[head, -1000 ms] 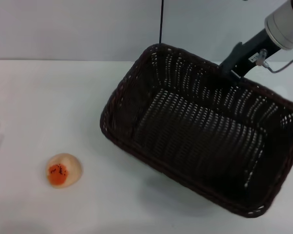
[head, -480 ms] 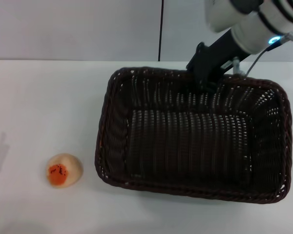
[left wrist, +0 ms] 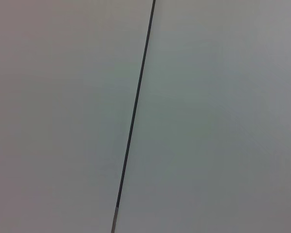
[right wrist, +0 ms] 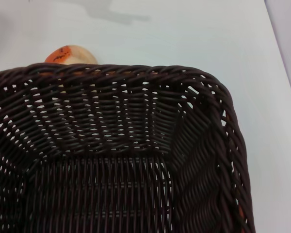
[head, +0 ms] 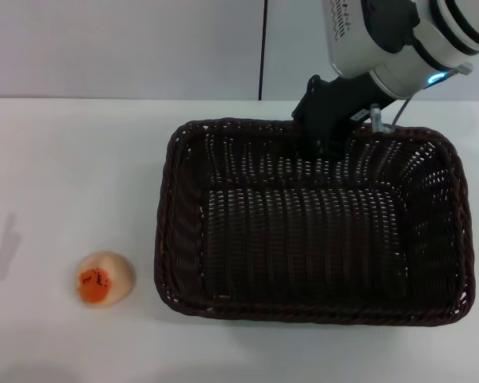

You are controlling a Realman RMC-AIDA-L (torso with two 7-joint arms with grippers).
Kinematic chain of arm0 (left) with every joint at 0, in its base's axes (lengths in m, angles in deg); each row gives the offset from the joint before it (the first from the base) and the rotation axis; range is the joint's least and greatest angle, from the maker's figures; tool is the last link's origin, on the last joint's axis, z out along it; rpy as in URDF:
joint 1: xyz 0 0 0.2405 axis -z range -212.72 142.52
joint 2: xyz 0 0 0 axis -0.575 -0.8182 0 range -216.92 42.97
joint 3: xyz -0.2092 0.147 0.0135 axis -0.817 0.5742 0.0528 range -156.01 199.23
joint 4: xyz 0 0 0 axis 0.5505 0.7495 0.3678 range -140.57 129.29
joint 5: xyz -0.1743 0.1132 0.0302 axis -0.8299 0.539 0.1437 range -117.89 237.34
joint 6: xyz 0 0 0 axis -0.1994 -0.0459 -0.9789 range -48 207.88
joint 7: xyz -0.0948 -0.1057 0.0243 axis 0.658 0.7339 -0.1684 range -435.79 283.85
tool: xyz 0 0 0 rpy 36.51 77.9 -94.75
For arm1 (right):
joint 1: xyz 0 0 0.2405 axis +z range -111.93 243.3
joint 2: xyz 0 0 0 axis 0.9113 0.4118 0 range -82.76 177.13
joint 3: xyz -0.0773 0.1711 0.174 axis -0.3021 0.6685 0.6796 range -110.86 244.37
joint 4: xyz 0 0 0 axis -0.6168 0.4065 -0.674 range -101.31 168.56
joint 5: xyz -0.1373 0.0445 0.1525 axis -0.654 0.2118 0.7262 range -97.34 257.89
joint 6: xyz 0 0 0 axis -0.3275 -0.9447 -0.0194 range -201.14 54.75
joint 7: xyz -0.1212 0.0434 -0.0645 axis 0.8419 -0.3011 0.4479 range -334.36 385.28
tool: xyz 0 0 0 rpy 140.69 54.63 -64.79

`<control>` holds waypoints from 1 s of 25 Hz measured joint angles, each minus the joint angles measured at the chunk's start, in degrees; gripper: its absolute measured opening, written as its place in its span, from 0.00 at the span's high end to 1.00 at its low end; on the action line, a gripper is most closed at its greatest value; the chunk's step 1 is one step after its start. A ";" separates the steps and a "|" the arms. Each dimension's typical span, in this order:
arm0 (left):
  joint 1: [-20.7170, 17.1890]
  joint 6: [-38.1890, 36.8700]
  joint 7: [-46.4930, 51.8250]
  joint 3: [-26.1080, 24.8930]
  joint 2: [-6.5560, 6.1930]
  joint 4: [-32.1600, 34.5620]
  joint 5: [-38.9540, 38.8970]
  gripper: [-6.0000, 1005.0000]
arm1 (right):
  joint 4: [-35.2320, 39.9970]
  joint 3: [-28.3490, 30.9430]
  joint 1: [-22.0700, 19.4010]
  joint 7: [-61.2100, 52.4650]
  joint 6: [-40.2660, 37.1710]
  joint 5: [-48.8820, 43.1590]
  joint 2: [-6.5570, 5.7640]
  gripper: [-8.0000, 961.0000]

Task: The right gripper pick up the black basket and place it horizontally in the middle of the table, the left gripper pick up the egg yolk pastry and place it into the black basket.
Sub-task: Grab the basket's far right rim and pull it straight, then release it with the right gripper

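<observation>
The black basket (head: 169, 239) lies level on the white table (head: 72, 167), long side across, right of the middle. My right gripper (head: 326, 142) is at the middle of its far rim, shut on it. The egg yolk pastry (head: 104, 278) sits on the table just left of the basket's near left corner, apart from it. In the right wrist view the basket fills most of the picture and the pastry (right wrist: 70, 54) peeks over the rim. My left gripper is out of view; its wrist view shows only a wall.
A grey wall with a dark vertical seam (head: 263, 48) stands behind the table. A faint shadow (head: 4, 247) falls on the table's left edge. Bare table lies left of the basket around the pastry.
The right gripper has turned the basket from tilted and slanted to level and square with the table, and shifted it slightly left. The pastry has not moved.
</observation>
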 joint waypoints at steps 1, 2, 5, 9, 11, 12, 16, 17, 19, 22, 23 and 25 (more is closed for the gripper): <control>0.05 0.02 0.00 0.00 0.00 0.00 0.00 0.25 | 0.01 -0.20 -0.06 0.02 0.04 0.04 0.00 0.83; 0.05 0.02 0.00 0.00 0.00 0.00 0.00 0.25 | -0.16 -1.28 -0.13 0.13 -0.21 0.11 0.00 0.83; 0.28 0.11 0.00 0.01 -0.02 -0.03 0.00 0.25 | -0.47 -2.44 -0.13 -0.01 -0.56 0.12 -0.01 0.83; 0.49 0.11 0.00 0.01 -0.04 -0.08 0.00 0.26 | 0.27 -5.23 -2.19 -0.03 3.42 0.98 0.25 0.82; 0.50 0.09 0.00 0.01 -0.04 -0.08 0.00 0.26 | 0.59 -5.83 -2.59 -0.02 4.09 0.99 0.26 0.82; 0.51 0.07 0.00 0.01 -0.04 -0.08 -0.01 0.26 | 0.59 -5.83 -2.59 -0.02 4.09 0.99 0.26 0.79; 0.54 0.06 0.00 0.01 -0.04 -0.09 -0.03 0.26 | 1.36 -6.31 -3.05 0.03 4.91 1.01 0.27 0.64; 0.58 0.06 0.00 0.01 -0.04 -0.08 -0.09 0.26 | 1.74 -6.50 -3.29 0.03 5.26 1.03 0.27 0.61; 0.68 0.11 0.00 0.01 -0.04 -0.09 -0.13 0.26 | 1.86 -6.55 -3.35 0.03 5.36 1.04 0.27 0.51; 0.70 0.00 0.00 0.03 -0.05 -0.08 -0.09 0.26 | 2.28 -7.16 -3.79 -0.18 5.98 1.13 0.39 0.36; 0.70 0.04 0.00 0.09 -0.05 -0.06 -0.08 0.26 | 2.94 -7.23 -4.21 -0.30 6.17 1.42 0.42 0.32; 0.70 0.15 0.00 0.31 -0.10 0.05 -0.06 0.26 | 5.43 -7.01 -5.75 -0.70 6.05 3.28 0.41 0.25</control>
